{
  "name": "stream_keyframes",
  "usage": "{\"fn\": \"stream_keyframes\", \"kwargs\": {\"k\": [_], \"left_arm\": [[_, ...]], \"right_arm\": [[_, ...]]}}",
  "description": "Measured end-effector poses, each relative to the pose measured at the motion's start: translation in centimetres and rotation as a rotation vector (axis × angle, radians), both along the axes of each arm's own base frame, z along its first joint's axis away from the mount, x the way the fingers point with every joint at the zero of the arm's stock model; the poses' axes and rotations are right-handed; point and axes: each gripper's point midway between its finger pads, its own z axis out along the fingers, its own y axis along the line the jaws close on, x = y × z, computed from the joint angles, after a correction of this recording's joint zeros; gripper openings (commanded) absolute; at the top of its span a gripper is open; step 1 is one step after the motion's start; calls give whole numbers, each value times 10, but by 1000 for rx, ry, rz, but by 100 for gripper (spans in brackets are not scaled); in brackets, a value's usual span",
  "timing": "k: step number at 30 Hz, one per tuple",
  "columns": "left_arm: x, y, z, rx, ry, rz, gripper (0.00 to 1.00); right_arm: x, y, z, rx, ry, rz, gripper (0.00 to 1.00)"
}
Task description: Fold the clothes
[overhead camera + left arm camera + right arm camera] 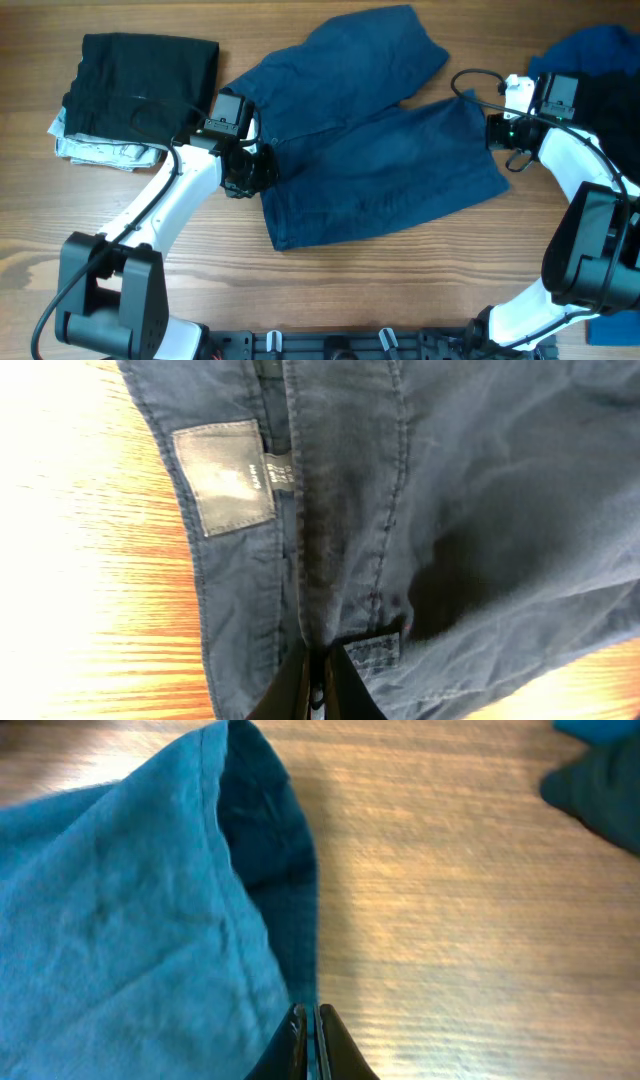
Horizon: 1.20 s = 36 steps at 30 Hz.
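Wooden table point(350, 295) first, pale grain bare along the near edge. Across its middle, navy-blue trousers point(370, 170), lying mostly flat, waistband to the left, one leg angled toward the far side, the other stretched out to the right. At far left, a folded black garment point(140, 75) stacked on a pale patterned garment point(100, 150), both just beside the waistband end but apart from it. At far right, a royal blue garment point(590, 45) heaped at the table's edge, well clear of the trouser legs. Left gripper point(318, 678) at the waistband, jaws pressed together and pinching a fold of the navy cloth beside the fly seam. Right gripper point(311, 1032) at the right-hand leg's end, jaws likewise closed tight, clamped on the hem edge, with that corner of the fabric lifted off the wood. Smallest of all, a grey sewn label point(225, 475) inside the waistband, a smaller printed tab beside it, lettering too blurred to read.
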Motion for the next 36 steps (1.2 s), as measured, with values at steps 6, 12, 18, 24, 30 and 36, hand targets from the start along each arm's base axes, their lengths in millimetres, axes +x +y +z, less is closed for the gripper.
{"fn": "stream_keyframes", "kwargs": {"k": [6,12,18,24,30,36], "left_arm": [[-1,3,-12,25,29,4,4],[-1,5,-26,43,60,5,22],[-1,6,-28,50,66,12,42],[-1,6,-28,50,66,12,53],[-1,6,-28,51,66,13,58],[-1,6,-28,50,66,13,60]], "right_arm": [[-19,-8,-9,-44,90,-28,4],[-21,-9,-10,-49,101,-31,10],[-31,-3,-14,-21,141,-19,37],[-47,15,-19,75,203,11,45],[-61,20,-22,107,262,-9,45],[-63,18,-23,106,273,-33,34]]}}
